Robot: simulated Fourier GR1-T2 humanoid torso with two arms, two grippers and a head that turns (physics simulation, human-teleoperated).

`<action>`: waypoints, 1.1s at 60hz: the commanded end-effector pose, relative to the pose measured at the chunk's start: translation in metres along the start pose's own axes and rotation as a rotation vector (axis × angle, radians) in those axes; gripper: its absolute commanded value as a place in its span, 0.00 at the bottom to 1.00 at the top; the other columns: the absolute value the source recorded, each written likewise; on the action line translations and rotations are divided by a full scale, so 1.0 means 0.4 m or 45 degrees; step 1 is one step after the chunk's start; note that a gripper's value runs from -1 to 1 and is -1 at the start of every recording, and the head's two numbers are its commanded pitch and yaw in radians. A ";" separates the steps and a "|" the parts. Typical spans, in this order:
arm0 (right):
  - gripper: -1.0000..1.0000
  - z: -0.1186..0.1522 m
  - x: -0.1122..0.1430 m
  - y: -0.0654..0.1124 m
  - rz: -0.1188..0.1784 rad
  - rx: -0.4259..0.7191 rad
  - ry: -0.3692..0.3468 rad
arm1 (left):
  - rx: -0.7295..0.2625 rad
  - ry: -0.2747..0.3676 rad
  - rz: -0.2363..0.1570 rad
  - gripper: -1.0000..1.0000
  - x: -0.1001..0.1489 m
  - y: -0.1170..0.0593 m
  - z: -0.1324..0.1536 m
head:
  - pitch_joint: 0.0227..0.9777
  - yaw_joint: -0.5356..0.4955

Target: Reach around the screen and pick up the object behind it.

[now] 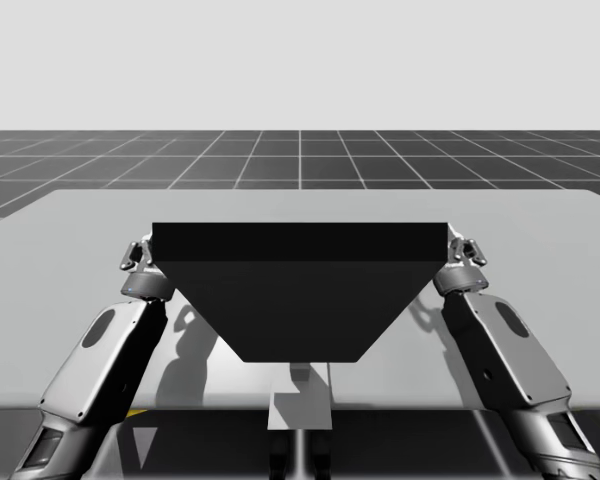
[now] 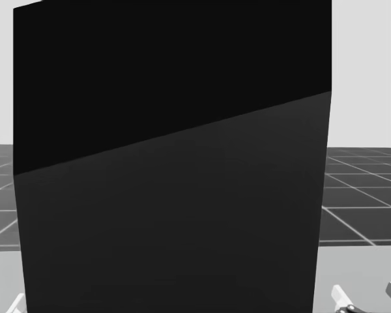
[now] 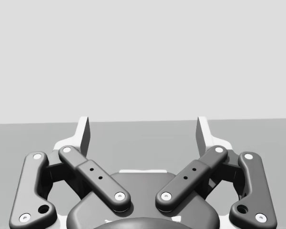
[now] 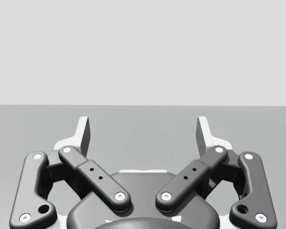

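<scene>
The black screen (image 1: 300, 290) stands on the grey counter (image 1: 550, 225) between my two hands. My left hand (image 1: 135, 256) is just beside the screen's left edge and my right hand (image 1: 467, 252) just beside its right edge, both low over the counter. Both hands are open: in each wrist view the fingers (image 3: 83, 136) are spread wide apart, with bare counter ahead of them. The object is hidden behind the screen, so I cannot tell where it lies from either hand
</scene>
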 end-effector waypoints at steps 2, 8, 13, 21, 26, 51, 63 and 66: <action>0.00 0.004 -0.006 0.007 -0.004 -0.002 -0.010 | -0.002 0.005 -0.008 0.00 -0.002 -0.001 -0.001 | 0.16 0.47; 0.00 0.008 -0.003 0.012 -0.002 0.084 0.015 | -0.028 0.026 -0.006 0.00 0.001 0.000 0.001 | 0.16 0.47; 0.00 0.015 0.002 0.015 0.003 0.164 0.042 | -0.080 0.070 0.019 0.00 0.009 0.006 0.009 | 0.16 0.47; 0.00 0.032 0.014 0.037 -0.006 0.331 0.064 | -0.180 0.118 0.048 0.00 0.034 0.014 0.036 | 0.16 0.47; 0.00 0.044 0.022 0.050 -0.002 0.420 0.075 | -0.276 0.140 0.008 0.00 0.044 0.015 0.061 | 0.16 0.47; 0.00 0.162 0.048 0.024 -0.021 0.894 0.117 | -0.602 0.233 -0.050 0.00 0.062 0.079 0.149 | 0.18 0.47; 0.00 0.210 0.052 0.004 -0.073 1.126 0.145 | -0.718 0.292 -0.061 0.00 0.075 0.102 0.173 | 0.17 0.47; 0.00 0.219 0.051 0.002 -0.060 1.174 0.160 | -0.751 0.320 -0.061 0.00 0.073 0.102 0.177 | 0.18 0.47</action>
